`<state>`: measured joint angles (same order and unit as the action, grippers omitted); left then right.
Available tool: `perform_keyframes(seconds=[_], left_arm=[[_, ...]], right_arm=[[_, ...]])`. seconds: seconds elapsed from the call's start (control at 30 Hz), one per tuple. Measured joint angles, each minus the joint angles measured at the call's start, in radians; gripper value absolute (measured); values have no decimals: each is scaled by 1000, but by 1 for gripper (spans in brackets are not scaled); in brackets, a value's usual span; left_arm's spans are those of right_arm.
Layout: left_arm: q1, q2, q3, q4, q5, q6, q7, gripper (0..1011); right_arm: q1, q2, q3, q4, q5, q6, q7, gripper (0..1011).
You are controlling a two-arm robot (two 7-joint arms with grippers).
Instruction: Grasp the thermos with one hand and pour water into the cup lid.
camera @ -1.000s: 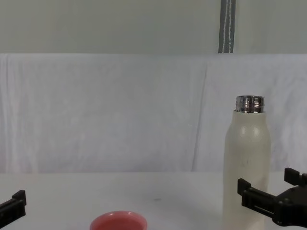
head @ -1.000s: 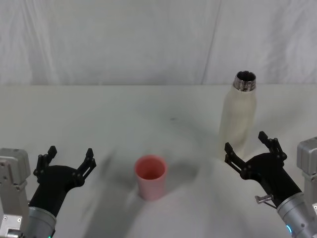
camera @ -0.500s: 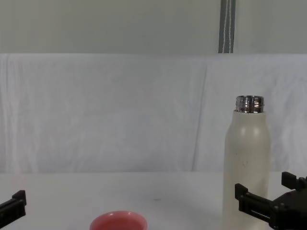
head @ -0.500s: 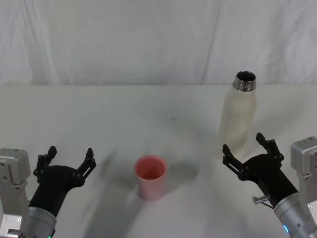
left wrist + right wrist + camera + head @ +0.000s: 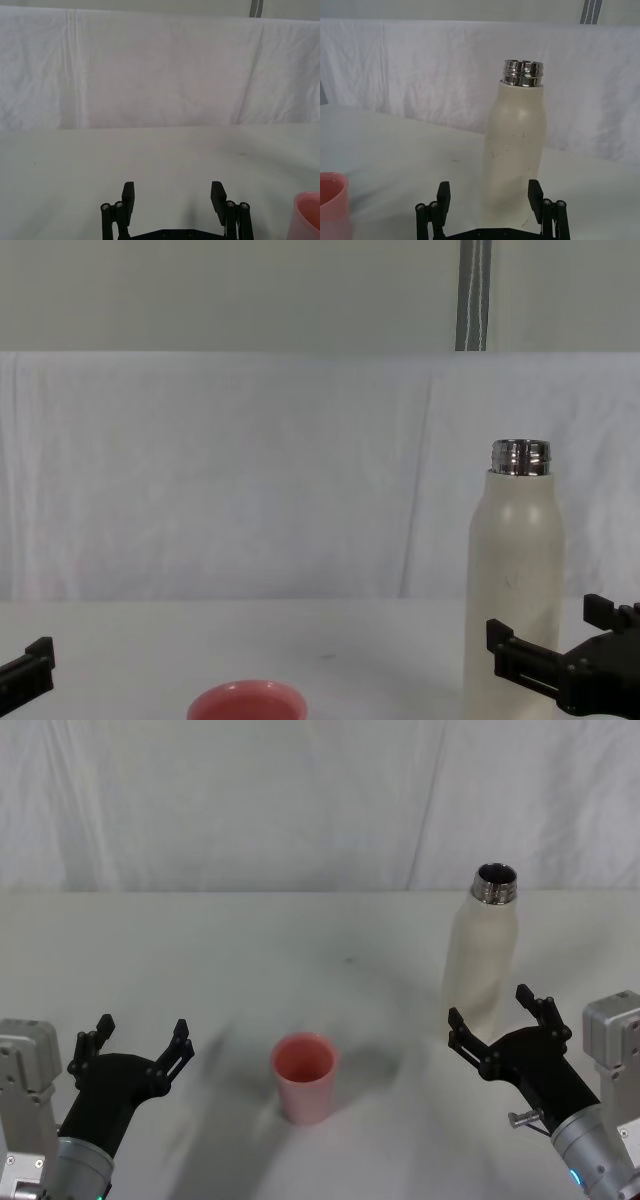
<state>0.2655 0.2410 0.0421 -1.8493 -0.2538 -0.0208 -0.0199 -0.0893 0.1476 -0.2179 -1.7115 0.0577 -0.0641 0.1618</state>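
The right claw (image 5: 490, 197) is wide open. The thermos (image 5: 514, 150) stands upright on the white desk (image 5: 395, 150), just past the claw and between its two fingers (image 5: 443, 196). The pink cup lid (image 5: 332, 205) sits apart from the thermos.

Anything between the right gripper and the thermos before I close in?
Nothing. In the right wrist view the open right gripper faces the thermos directly, nothing between them; the head view agrees.

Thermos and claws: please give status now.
Right claw open, just short of the thermos, not gripping. Left claw open, parked low left. Thermos upright, uncapped; cup lid upright at centre. Nothing between them.
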Motion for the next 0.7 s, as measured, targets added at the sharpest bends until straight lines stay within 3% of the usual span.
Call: perform_keyframes(seconds=[0.7], left_arm=[[0, 0, 0, 0, 0, 0, 0, 1001]], right_arm=[[-16, 4, 9, -11, 1, -6, 6, 1001]])
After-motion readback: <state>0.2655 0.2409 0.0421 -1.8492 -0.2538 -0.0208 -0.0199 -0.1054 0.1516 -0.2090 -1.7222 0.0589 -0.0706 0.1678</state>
